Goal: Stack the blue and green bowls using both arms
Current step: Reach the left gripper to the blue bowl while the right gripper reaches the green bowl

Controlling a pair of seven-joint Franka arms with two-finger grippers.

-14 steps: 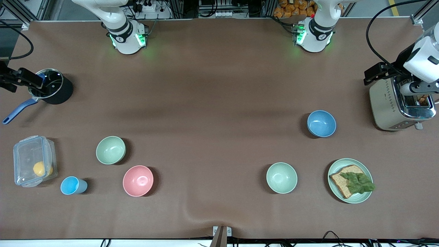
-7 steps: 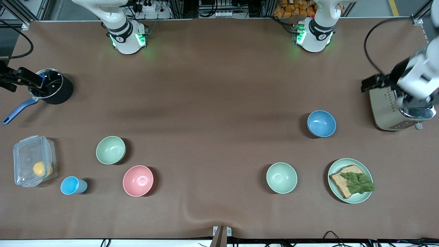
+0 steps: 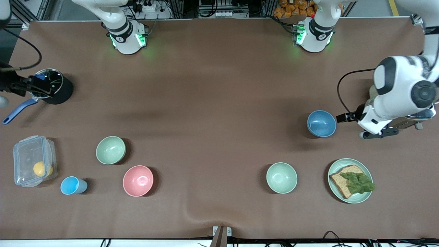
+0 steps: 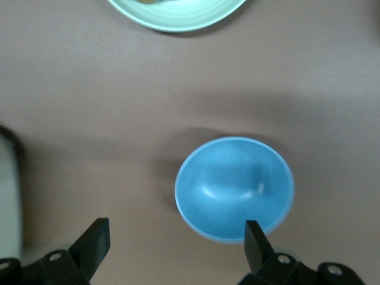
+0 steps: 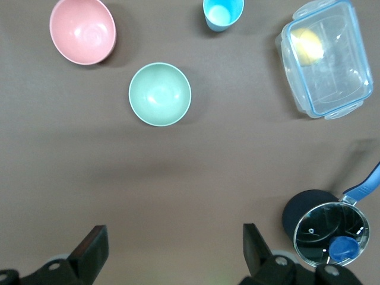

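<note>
Left gripper [image 4: 176,240], fingers spread, swung from toaster to beside round smooth blue bowl [image 3: 321,123]: approach started. Right gripper [image 5: 173,244] spread, waiting over pot end; sage-green bowl [image 5: 160,94] untouched.

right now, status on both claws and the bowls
Left claw open, beside blue bowl, toaster end. Right claw open, near the black pot. Green bowl untouched, pink bowl beside it. Nothing stacked.

Table [image 3: 219,85]: brown matte covering, one wrinkle at the camera-side edge. Along its top edge: aluminium framing [image 3: 20,10], power strips [image 3: 147,7], cables.
</note>
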